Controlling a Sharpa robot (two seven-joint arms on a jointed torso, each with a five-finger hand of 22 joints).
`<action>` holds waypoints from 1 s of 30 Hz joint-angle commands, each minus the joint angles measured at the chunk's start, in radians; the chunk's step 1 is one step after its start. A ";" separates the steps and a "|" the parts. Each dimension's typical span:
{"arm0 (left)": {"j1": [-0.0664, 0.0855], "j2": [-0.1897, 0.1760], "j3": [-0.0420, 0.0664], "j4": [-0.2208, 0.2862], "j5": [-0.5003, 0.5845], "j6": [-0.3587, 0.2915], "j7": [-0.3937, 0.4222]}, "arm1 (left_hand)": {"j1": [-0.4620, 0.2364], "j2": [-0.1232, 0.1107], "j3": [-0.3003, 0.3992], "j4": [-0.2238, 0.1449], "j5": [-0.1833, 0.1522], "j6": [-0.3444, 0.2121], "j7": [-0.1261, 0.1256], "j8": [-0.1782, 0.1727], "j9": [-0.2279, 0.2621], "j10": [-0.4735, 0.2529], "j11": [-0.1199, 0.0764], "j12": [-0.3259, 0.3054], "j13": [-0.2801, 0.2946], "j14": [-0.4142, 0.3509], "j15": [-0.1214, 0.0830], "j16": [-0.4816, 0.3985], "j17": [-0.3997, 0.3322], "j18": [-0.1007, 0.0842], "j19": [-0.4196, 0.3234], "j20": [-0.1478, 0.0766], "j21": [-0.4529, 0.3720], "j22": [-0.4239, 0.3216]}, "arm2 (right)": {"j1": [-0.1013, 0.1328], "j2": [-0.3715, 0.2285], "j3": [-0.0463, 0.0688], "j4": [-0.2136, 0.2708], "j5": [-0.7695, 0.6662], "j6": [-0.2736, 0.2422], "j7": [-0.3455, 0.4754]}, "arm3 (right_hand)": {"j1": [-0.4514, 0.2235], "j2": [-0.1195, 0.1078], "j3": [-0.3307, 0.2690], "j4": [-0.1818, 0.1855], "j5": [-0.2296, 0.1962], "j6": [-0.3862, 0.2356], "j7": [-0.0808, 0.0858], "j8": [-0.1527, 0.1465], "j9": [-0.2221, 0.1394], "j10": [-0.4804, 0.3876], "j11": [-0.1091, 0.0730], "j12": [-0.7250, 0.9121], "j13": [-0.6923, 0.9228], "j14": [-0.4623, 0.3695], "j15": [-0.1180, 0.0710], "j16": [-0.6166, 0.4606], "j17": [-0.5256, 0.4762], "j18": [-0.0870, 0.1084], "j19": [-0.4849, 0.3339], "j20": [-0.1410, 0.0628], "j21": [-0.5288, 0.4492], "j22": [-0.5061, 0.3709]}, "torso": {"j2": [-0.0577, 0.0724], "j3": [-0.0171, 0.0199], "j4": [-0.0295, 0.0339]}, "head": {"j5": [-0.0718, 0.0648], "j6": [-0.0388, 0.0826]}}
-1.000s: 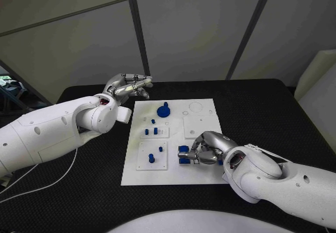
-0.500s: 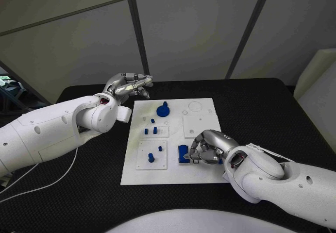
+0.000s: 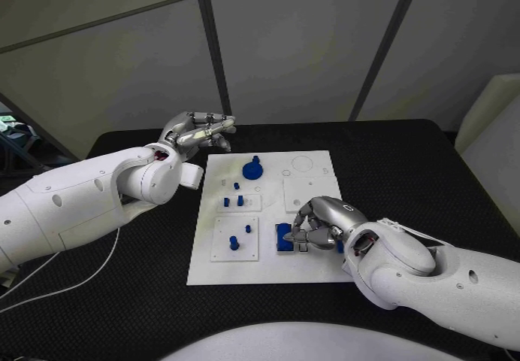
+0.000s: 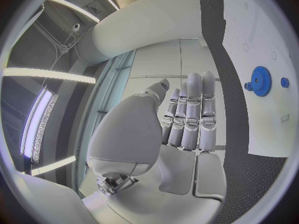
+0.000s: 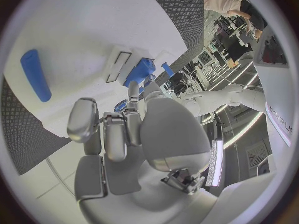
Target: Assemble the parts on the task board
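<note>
The white task board (image 3: 260, 267) lies in the middle of the black table. My right hand (image 3: 321, 226) hovers low over its near right part, fingers curled down beside a blue block (image 3: 284, 238). In the right wrist view the right hand's fingertips are close to the blue block (image 5: 141, 70). A blue bar (image 5: 35, 74) lies flat on the board to one side. My left hand (image 3: 201, 131) is raised off the board's far left corner and holds nothing; its fingers (image 4: 190, 112) lie straight side by side.
A blue gear (image 3: 252, 171) (image 4: 260, 80) stands at the board's far end, with a small blue peg (image 4: 284, 82) beside it. Small blue pegs (image 3: 233, 201) sit in a raised white sub-plate, and another peg (image 3: 234, 243) stands in the nearer sub-plate. Black table surrounds the board.
My right hand has shifted only slightly beside the blue block. The left hand has stayed where it was.
</note>
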 commanded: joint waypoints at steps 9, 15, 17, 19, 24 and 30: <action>0.001 -0.002 -0.001 0.000 -0.004 0.011 0.004 | 0.000 0.001 -0.004 0.000 0.000 -0.006 -0.003 0.006 0.001 -0.007 -0.004 0.005 -0.001 -0.008 0.001 -0.006 -0.001 -0.013 0.003 0.003 -0.005 -0.001 | -0.003 -0.033 -0.004 0.020 0.001 -0.075 0.045 | -0.030 -0.001 -0.005 0.029 0.045 -0.022 0.003 -0.011 -0.002 0.015 0.000 -0.020 0.074 0.095 -0.002 -0.002 0.230 -0.007 -0.009 -0.006 -0.015 -0.015 | 0.000 0.0013 -0.0013 | 0.001 0.001; 0.000 -0.008 -0.001 0.001 -0.004 0.011 0.004 | 0.000 0.002 -0.005 0.000 0.000 -0.007 -0.002 0.006 0.000 -0.008 -0.003 0.005 -0.001 -0.008 0.001 -0.006 -0.002 -0.013 0.003 0.003 -0.006 -0.002 | -0.002 -0.115 -0.004 0.059 0.081 -0.121 0.103 | -0.046 -0.007 -0.001 0.062 0.117 -0.046 0.017 -0.035 -0.011 -0.005 0.012 -0.058 0.047 0.085 0.008 -0.023 0.188 0.001 -0.038 0.003 -0.047 -0.057 | 0.000 -0.0006 0.0002 | -0.010 0.005; 0.000 -0.010 -0.001 0.001 -0.004 0.009 0.005 | 0.000 0.002 -0.005 0.000 0.000 -0.007 -0.002 0.006 0.000 -0.008 -0.003 0.005 -0.001 -0.008 0.001 -0.006 -0.002 -0.013 0.003 0.003 -0.006 -0.002 | -0.002 -0.153 -0.004 0.068 0.102 -0.121 0.103 | -0.042 -0.007 0.003 0.067 0.123 -0.053 0.021 -0.044 -0.014 -0.006 0.015 -0.060 0.046 0.086 0.010 -0.022 0.189 0.001 -0.038 0.006 -0.047 -0.057 | -0.001 -0.0005 -0.0043 | -0.009 0.004; 0.000 -0.013 -0.001 0.002 -0.004 0.009 0.005 | 0.000 0.002 -0.005 0.000 0.000 -0.007 -0.002 0.006 0.000 -0.008 -0.003 0.005 -0.001 -0.008 0.001 -0.006 -0.002 -0.013 0.003 0.003 -0.006 -0.002 | -0.001 -0.188 -0.004 0.074 0.112 -0.115 0.097 | -0.040 -0.009 0.006 0.072 0.125 -0.059 0.025 -0.054 -0.018 -0.007 0.018 -0.064 0.044 0.086 0.013 -0.022 0.190 0.001 -0.038 0.007 -0.047 -0.056 | -0.001 -0.0003 -0.0058 | -0.010 0.003; 0.000 -0.015 -0.002 0.005 -0.004 0.008 0.007 | 0.000 0.002 -0.005 0.000 0.000 -0.007 -0.002 0.006 0.000 -0.008 -0.003 0.005 -0.001 -0.008 0.001 -0.006 -0.002 -0.013 0.003 0.003 -0.006 -0.002 | 0.000 -0.264 -0.004 0.089 0.090 -0.082 0.065 | -0.042 -0.019 0.007 0.086 0.126 -0.067 0.035 -0.082 -0.030 -0.016 0.026 -0.083 0.031 0.085 0.020 -0.024 0.186 0.002 -0.041 0.014 -0.051 -0.060 | -0.001 0.0004 -0.0111 | -0.019 0.003; -0.002 -0.016 -0.002 0.011 -0.004 0.008 0.008 | -0.001 0.002 -0.007 0.001 0.000 -0.008 -0.002 0.006 0.000 -0.009 -0.003 0.005 -0.002 -0.008 0.001 -0.006 -0.003 -0.013 0.004 0.003 -0.007 -0.003 | -0.001 -0.281 -0.004 0.083 0.032 -0.049 0.020 | -0.043 -0.028 0.012 0.105 0.143 -0.049 0.035 -0.096 -0.036 -0.016 0.027 -0.086 0.029 0.085 0.022 -0.025 0.186 0.002 -0.040 0.017 -0.051 -0.057 | 0.000 0.0037 -0.0130 | -0.032 0.008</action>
